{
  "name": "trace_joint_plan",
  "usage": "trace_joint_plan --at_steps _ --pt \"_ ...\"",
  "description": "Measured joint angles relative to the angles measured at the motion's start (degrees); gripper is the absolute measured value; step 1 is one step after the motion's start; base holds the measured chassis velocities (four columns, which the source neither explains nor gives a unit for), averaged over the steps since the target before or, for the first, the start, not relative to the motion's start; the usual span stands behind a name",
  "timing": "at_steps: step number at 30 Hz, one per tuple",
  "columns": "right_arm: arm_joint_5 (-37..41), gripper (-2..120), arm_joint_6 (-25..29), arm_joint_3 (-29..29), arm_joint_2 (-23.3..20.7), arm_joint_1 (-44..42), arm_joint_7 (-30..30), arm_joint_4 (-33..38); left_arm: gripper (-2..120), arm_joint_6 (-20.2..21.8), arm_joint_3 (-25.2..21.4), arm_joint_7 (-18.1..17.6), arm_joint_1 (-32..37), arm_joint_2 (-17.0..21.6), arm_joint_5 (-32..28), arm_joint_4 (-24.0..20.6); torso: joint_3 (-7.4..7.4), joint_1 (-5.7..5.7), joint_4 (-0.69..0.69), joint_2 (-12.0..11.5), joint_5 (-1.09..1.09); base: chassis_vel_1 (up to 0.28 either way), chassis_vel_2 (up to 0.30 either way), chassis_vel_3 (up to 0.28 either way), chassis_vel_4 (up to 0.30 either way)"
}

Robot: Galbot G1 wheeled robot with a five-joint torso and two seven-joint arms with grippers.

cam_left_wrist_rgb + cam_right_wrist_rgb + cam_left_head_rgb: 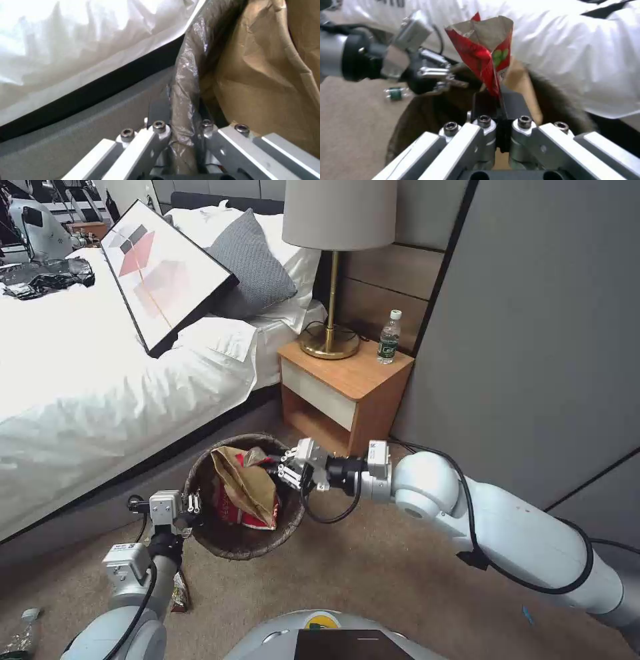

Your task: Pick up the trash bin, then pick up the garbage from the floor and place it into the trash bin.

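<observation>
head view: trash bin (pixel 244 543) is held above the carpet (pixel 373 580) beside the bed (pixel 80 400), tan paper bag (pixel 247 483) inside; right gripper (pixel 285 468) is over the rim.
left wrist view: left gripper (pixel 186 130) is clamped on the bin's bag-lined rim (nice and tight).
right wrist view: jaws pinch a red wrapper (pixel 485 57) above the bin.
room: nightstand (pixel 343 387) with lamp (pixel 337 260) and bottle (pixel 389 337).

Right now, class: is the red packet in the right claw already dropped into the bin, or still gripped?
Still gripped. The right claw is shut on the red packet, held above the trash bin.
</observation>
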Motion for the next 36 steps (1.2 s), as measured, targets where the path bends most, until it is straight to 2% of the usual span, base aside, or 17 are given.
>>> trace_joint_plan --at_steps 12,13,16,17,20,21,22,25,27,29,31,33,36 --pt "-2.28 -2 -1.59 -8.27 0.75 4.18 -0.41 -0.58 0 0.12 -0.08 0.22 -0.05 0.06 -0.14 -0.10 0.00 0.00 0.00 0.00 0.00 0.000 0.000 0.000 0.000" --pt "-2.44 4 -1.83 -8.65 0.91 4.36 -0.29 -0.60 0 0.11 -0.08 0.23 -0.05 0.06 -0.18 -0.10 0.00 0.00 0.00 0.00 0.01 0.000 0.000 0.000 0.000" --pt "-2.67 10 -2.08 -9.31 1.22 4.61 0.31 -0.70 0 0.09 -0.11 0.25 -0.08 0.09 -0.26 -0.10 0.00 0.00 0.00 0.00 0.00 0.000 0.000 0.000 0.000" --pt "-2.72 16 -2.15 -9.57 1.34 4.65 0.61 -0.71 0 0.08 -0.14 0.25 -0.08 0.11 -0.30 -0.10 0.00 0.00 0.01 0.00 0.00 0.000 0.000 0.000 0.000" --pt "-2.81 23 -2.29 -9.91 1.50 4.67 0.99 -0.73 0 0.05 -0.16 0.26 -0.10 0.18 -0.37 -0.10 0.00 0.00 0.00 0.00 0.00 0.000 0.000 0.000 0.000" --pt "-2.88 29 -2.32 -10.09 1.58 4.67 1.14 -0.79 0 0.04 -0.16 0.27 -0.12 0.22 -0.41 -0.10 0.00 0.00 0.00 0.00 0.00 0.000 0.000 0.000 0.000" --pt "-2.88 29 -2.32 -10.09 1.58 4.67 1.14 -0.79 0 0.04 -0.16 0.27 -0.12 0.22 -0.41 -0.10 0.00 0.00 0.00 0.00 0.00 0.000 0.000 0.000 0.000" --pt "-3.33 46 -2.35 -10.24 1.91 4.61 1.74 -0.93 0 0.02 -0.17 0.29 -0.22 0.32 -0.51 -0.09 0.00 0.00 0.00 0.00 0.00 0.000 0.000 0.000 0.000" --pt "-3.34 49 -2.38 -10.24 2.00 4.59 1.98 -0.93 0 0.01 -0.16 0.30 -0.24 0.34 -0.53 -0.06 0.00 0.00 0.00 0.00 0.00 0.000 0.000 0.000 0.000" --pt "-3.35 61 -2.43 -10.23 2.17 4.45 2.31 -0.92 0 0.00 -0.16 0.31 -0.27 0.36 -0.57 0.05 0.00 0.00 0.01 0.00 0.00 0.000 0.000 0.000 0.000" --pt "-3.35 61 -2.43 -10.20 2.18 4.38 2.39 -0.93 0 0.00 -0.16 0.31 -0.28 0.37 -0.60 0.08 0.00 0.00 0.00 0.00 0.00 0.000 0.000 0.000 0.000" --pt "-3.36 75 -2.44 -10.09 2.17 4.13 2.53 -0.89 0 -0.05 -0.16 0.32 -0.37 0.43 -0.64 0.19 0.00 0.00 0.00 0.00 0.01 0.000 0.000 0.000 0.000" --pt "-3.36 82 -2.44 -9.96 2.13 4.02 2.58 -0.77 0 -0.08 -0.17 0.32 -0.42 0.47 -0.67 0.28 0.00 0.00 0.00 0.00 0.00 0.000 0.000 0.000 0.000"
